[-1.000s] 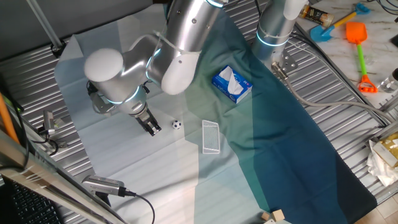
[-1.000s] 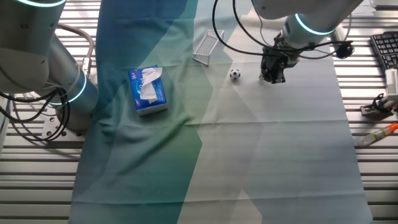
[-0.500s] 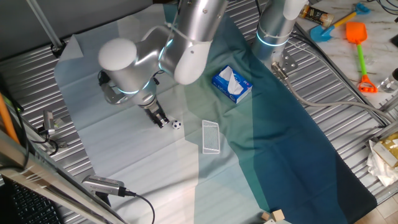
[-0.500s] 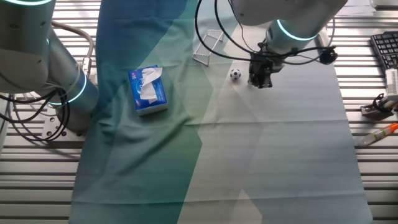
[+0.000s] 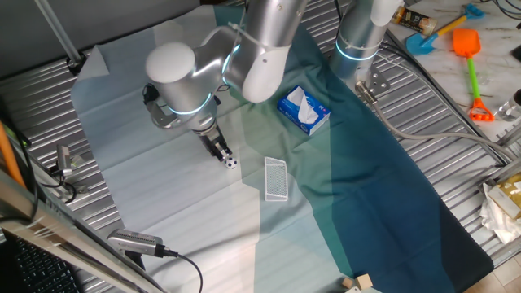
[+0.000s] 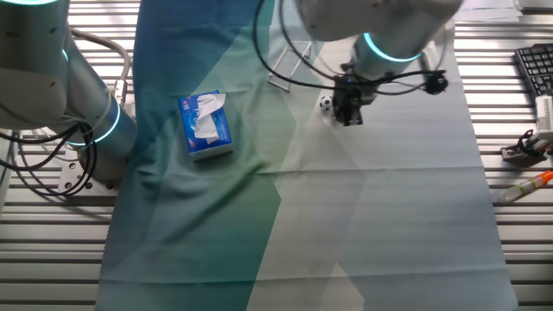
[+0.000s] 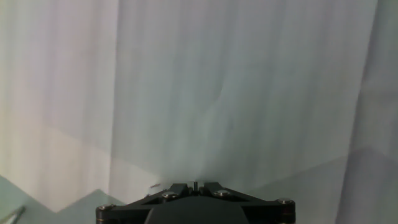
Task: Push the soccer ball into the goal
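The soccer ball (image 5: pixel 232 163) is a tiny white ball with black patches on the pale cloth. The goal (image 5: pixel 277 179), a small white mesh frame, lies just right of it. My gripper (image 5: pixel 223 154) is shut and empty, with its tips right against the ball's left side. In the other fixed view the ball (image 6: pixel 325 104) sits just left of the gripper (image 6: pixel 346 117), and the goal (image 6: pixel 289 65) lies beyond it, partly hidden by cables. The hand view shows the shut gripper (image 7: pixel 194 185) over bare cloth, with the ball and goal mostly out of view.
A blue-and-white tissue box (image 5: pixel 303 111) lies on the green cloth behind the goal, and it also shows in the other fixed view (image 6: pixel 206 125). A second arm's base (image 5: pixel 358 37) stands at the back. Toy shovels (image 5: pixel 470 49) lie at the far right.
My gripper has moved right across the cloth toward the ball and now reaches its left side. The ball and goal have not visibly moved.
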Tool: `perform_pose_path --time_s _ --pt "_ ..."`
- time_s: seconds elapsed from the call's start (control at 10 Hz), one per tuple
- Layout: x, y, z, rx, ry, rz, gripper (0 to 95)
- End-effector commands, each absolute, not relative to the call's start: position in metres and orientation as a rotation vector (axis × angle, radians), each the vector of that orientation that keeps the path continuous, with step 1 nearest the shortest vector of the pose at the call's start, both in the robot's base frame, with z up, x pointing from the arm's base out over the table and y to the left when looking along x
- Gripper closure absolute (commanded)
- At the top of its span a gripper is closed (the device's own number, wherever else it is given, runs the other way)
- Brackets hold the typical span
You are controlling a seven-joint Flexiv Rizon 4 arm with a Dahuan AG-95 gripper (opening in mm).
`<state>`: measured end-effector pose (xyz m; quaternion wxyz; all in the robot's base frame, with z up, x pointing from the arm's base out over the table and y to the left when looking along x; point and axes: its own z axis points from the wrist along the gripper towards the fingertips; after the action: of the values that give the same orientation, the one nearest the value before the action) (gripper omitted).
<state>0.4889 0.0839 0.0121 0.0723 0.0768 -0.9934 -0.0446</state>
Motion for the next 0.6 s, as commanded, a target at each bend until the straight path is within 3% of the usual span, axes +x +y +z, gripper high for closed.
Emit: perform_pose_path --time_s 0.1,0.6 --pt "0.4860 0.1002 0.0087 0.178 -2.990 -0.141 95.0" --pt "0.4836 0.1087 0.0080 0.147 -2.989 -0.148 95.0"
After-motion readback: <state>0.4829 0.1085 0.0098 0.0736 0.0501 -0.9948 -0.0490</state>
